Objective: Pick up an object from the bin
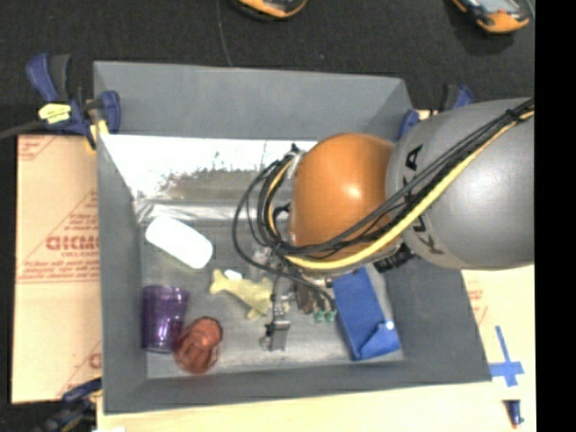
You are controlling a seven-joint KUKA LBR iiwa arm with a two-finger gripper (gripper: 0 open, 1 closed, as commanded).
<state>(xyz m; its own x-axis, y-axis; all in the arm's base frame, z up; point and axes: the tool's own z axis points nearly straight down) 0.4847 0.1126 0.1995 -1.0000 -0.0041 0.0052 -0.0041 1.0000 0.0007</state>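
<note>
From where I stand, the gripper (pixel 274 331) hangs low in the grey bin (pixel 252 97), under the arm's orange cover (pixel 342 196), close to the floor. Whether it is parted or closed I cannot tell. Nothing shows clamped in it. The nearest thing is a pale yellow toy figure (pixel 238 291), just beside the gripper on the side away from the arm and a little toward the far wall. Its long axis runs slantwise, with one end pointing in at the gripper and almost touching it. I'd judge a pick needs a short shift that way, with the jaws set across that slant. A blue block (pixel 363 313) lies near on the arm's side. A purple cup (pixel 162 318) and a reddish round lump (pixel 198 345) sit well beyond the toy.
</note>
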